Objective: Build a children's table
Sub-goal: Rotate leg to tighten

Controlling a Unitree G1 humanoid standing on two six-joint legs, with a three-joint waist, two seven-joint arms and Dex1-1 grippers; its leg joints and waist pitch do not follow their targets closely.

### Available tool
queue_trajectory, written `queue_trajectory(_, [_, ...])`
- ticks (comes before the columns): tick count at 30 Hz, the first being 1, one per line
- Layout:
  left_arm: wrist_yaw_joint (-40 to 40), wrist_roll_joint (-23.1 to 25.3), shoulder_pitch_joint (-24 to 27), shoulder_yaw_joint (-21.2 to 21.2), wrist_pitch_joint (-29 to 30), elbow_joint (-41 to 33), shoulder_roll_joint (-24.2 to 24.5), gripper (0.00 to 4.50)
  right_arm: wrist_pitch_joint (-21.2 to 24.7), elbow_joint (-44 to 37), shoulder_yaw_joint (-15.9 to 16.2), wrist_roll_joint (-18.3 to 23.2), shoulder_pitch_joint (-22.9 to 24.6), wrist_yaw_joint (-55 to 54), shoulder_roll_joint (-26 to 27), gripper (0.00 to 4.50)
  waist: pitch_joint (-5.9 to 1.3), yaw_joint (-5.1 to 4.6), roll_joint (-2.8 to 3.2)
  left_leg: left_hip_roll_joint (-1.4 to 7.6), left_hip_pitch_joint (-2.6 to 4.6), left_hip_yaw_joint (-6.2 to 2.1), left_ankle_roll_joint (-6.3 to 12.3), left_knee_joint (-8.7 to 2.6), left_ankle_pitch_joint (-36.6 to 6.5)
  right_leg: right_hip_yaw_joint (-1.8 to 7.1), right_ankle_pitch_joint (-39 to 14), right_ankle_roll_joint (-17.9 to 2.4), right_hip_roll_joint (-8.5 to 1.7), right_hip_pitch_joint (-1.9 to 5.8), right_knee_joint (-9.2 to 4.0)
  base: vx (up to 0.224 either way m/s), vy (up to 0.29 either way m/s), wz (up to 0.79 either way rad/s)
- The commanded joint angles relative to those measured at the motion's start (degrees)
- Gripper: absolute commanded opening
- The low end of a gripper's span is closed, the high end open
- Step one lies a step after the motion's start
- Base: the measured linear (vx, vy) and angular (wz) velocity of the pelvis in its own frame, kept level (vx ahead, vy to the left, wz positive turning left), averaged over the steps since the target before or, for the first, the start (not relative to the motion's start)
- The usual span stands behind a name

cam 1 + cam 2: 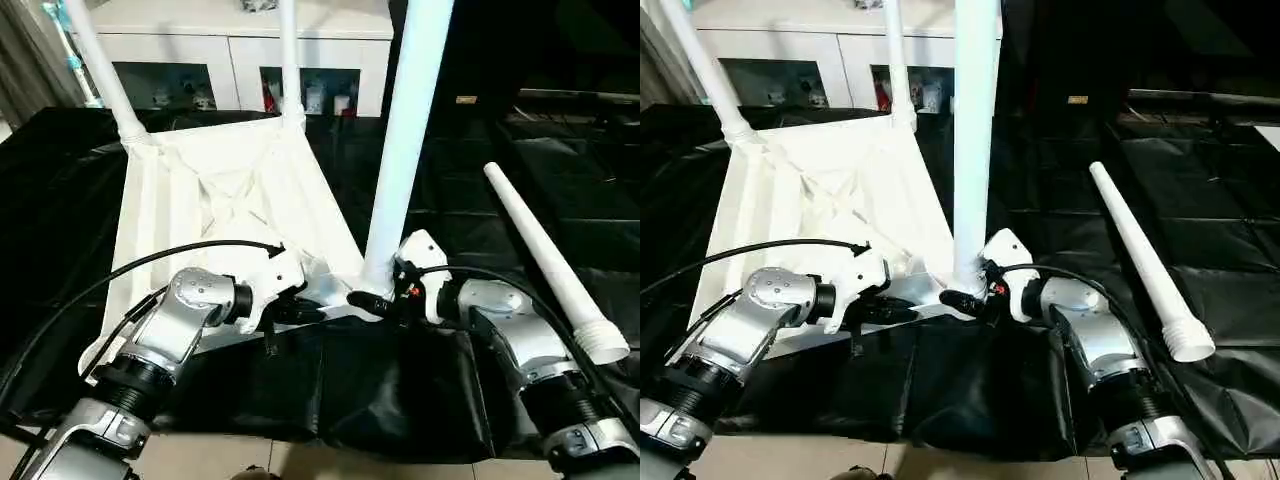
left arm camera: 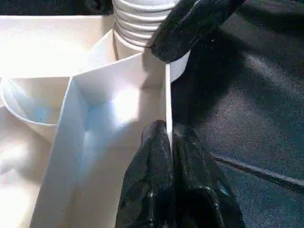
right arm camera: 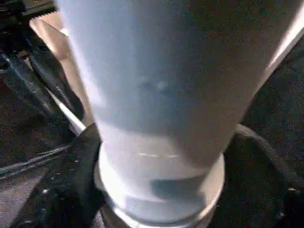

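Three legs already stand upright in the corner sockets of the inverted table top (image 1: 215, 205), and the nearest leg (image 1: 405, 140) rises directly between the fingers of the right gripper (image 1: 380, 303), which wrap its ribbed base; whether they press it or merely surround it I cannot tell. Just beside it, the left gripper (image 2: 168, 156) is clenched on the thin raised rim of the top, steadying that corner. A fourth leg (image 1: 550, 262) lies loose, well apart beyond the right forearm. The hollow plastic looks light, stiff and smooth, so a leg would likely slip if held high; low on the ribbed collar seems the surest hold, and the rim suits pinching. Everything rests on a black-covered work table (image 1: 400, 400), its cover wrinkled and possibly slick. Behind it stands a white cabinet (image 1: 230, 50) with glass doors.
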Motion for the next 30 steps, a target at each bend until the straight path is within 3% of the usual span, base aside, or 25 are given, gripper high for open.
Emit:
queue_trajectory(1, [-1.73,-0.83,-0.09,-0.69,-0.83,-2.33,0.11,0.0,-0.77,0.96,-1.65,-0.4,-1.92,-1.17,-0.64,3.41,-3.98,0.12,-0.23,3.59,1.31,-1.78,3.36,-3.29,-6.93,2.56,0.37,-14.24,-5.13,2.43,-3.3,0.0,0.0,0.0])
queue_trajectory(7, [-1.9,-0.98,-0.54,-0.64,-0.8,-1.6,-0.08,0.0,-1.21,1.3,-1.73,-0.16,-2.04,-1.91,-0.27,2.81,-3.99,-0.02,-0.08,3.59,1.31,-1.82,3.41,-3.26,-7.23,2.51,0.81,-14.67,-5.12,2.49,-3.28,0.0,0.0,0.0])
queue_trajectory(12, [-1.13,-1.2,-0.83,-0.34,-0.47,-0.78,-0.92,0.0,-1.0,2.55,-2.13,-1.35,-2.02,-6.27,1.68,2.72,-4.01,-0.11,0.17,3.57,1.33,-1.86,3.33,-3.24,-7.28,2.49,0.78,-14.79,-5.11,2.46,-3.25,0.0,0.0,0.0])
queue_trajectory(16, [0.79,-0.8,-1.2,-0.07,0.31,0.16,-1.94,0.0,-0.48,3.04,-2.54,-1.79,-2.06,-9.55,3.27,2.72,-3.83,-0.56,0.04,3.45,1.4,-1.88,2.21,-3.4,-8.86,2.6,-1.67,-14.62,-5.12,2.41,-3.54,0.0,0.0,0.0])
queue_trajectory(21, [9.4,0.84,-3.82,0.9,1.33,6.42,-7.84,0.0,1.77,4.2,-2.06,-4.47,-2.45,-19.77,8.81,2.7,-3.78,-0.78,-0.03,3.32,1.6,-1.92,0.7,-3.52,-9.96,2.77,-4.31,-13.92,-5.14,2.35,-3.8,0.0,0.0,0.0])
queue_trajectory(26, [20.49,0.8,-8.58,3.47,4.27,14.06,-15.75,0.0,4.12,11.25,-1.68,-8.24,-6.42,-32.23,14.13,2.7,-3.79,-0.7,-0.14,3.07,1.54,-1.81,0.66,-3.36,-9.42,2.92,-5.88,-13.35,-5.24,2.33,-4.0,0.0,0.0,0.0])
queue_trajectory(28, [27.34,1.39,-11.43,5.03,5.34,18.97,-19.06,0.0,4.53,15.08,-2.88,-8.74,-8.79,-37.81,16.97,2.7,-3.9,-0.6,0.0,2.93,1.92,-1.7,0.4,-3.25,-9.15,2.95,-6.42,-13.43,-5.15,2.07,-4.21,0.0,0.0,0.0])
queue_trajectory(30, [28.82,1.67,-12.22,5.42,5.1,20.44,-19.9,0.0,4.64,16.04,-3.12,-8.72,-9.43,-38.8,17.88,2.7,-3.96,-0.18,-0.06,2.98,1.53,-1.82,1.33,-3.31,-8.28,2.9,-5.38,-12.79,-5.28,2.39,-4.12,0.0,0.0,0.0])
